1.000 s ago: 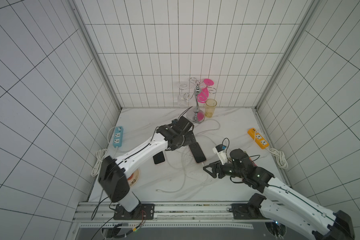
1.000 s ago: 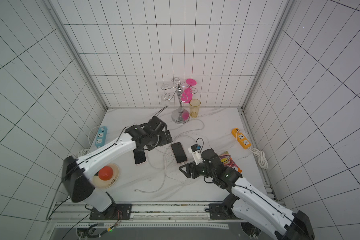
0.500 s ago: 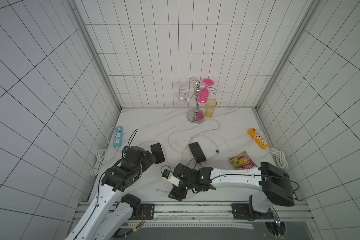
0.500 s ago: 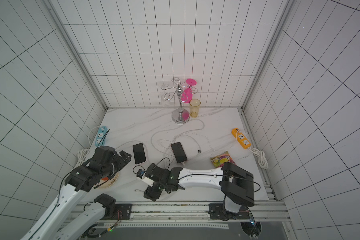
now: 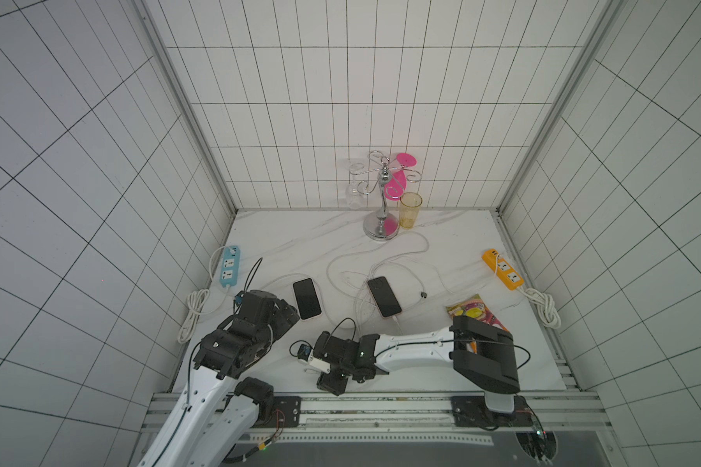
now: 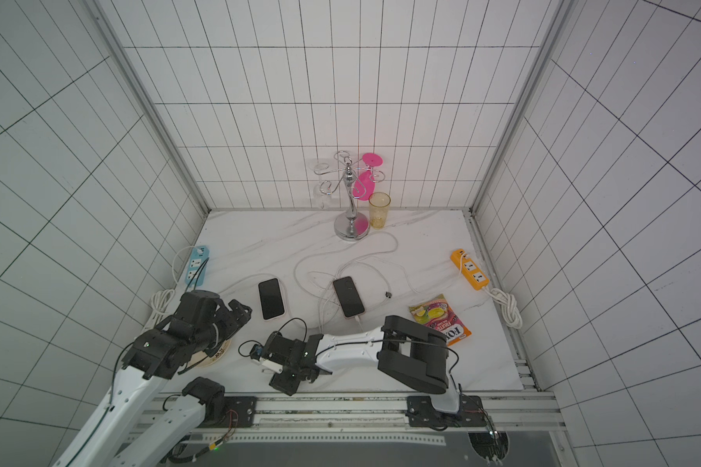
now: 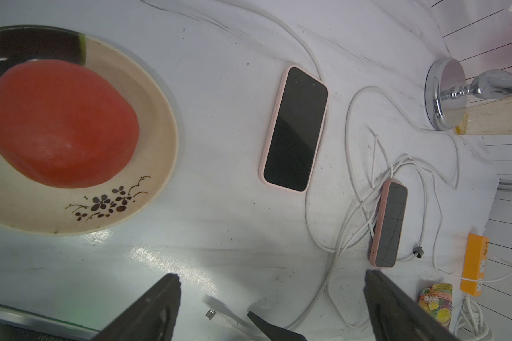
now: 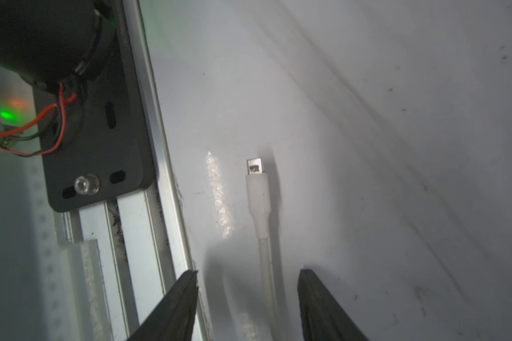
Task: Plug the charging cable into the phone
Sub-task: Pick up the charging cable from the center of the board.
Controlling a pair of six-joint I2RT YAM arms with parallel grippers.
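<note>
White Lightning plug of the charging cable lying flat on the marble worktop, close to the front rail, cord running back between the right fingers. Partly spread, straddling the cord without touching it; nothing held. Left fingers spread wide and empty, hanging over the worktop near the plate with its red fruit.

Likely trouble: closing on the thin cord instead of the stiff sleeve, leaving the tip free to droop or twist and miss the port. Closing too low: scraping the worktop, flicking the plug toward the rail. Dragging slack through the tangle of white cords around the second phone, seemingly plugged at its near end already, and shifting or unplugging it. Unbraced, the free phone, probably the target, apt to slide under the push.

Elsewhere: snack packet just beside the right arm; orange power strip and blue power strip at the sides; glass stand and yellow tumbler at the back, side by side. In the way: only the plate and the left arm, next to the free phone.
</note>
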